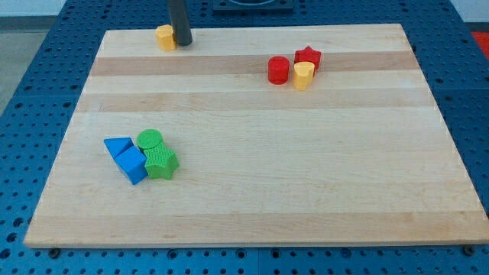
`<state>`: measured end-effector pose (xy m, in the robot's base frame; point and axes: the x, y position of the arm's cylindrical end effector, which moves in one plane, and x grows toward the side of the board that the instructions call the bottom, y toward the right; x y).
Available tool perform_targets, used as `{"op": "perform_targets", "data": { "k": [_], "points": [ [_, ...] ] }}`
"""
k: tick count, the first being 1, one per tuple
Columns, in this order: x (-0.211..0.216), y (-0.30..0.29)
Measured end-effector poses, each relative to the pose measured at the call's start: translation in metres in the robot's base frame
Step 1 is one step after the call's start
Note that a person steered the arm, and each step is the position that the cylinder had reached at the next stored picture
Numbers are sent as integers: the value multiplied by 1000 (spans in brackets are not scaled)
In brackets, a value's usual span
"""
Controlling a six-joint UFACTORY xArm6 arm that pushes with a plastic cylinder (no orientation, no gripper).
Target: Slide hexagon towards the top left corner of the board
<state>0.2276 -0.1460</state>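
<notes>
A yellow hexagon block (165, 36) lies near the board's top edge, left of centre. My tip (182, 43) stands just right of it, touching or almost touching its right side. The dark rod rises from there out of the view's top.
A red cylinder (278, 69), a red star (308, 56) and a yellow heart-like block (303, 75) cluster at the top right. A blue triangle (117, 146), a blue cube (132, 164), a green cylinder (150, 140) and a green star (160, 163) cluster at the lower left. The wooden board (252, 198) sits on blue pegboard.
</notes>
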Motion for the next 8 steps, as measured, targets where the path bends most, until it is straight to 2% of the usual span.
{"op": "perform_targets", "data": {
  "k": [3, 8],
  "points": [
    [0, -4],
    [0, -44]
  ]
}}
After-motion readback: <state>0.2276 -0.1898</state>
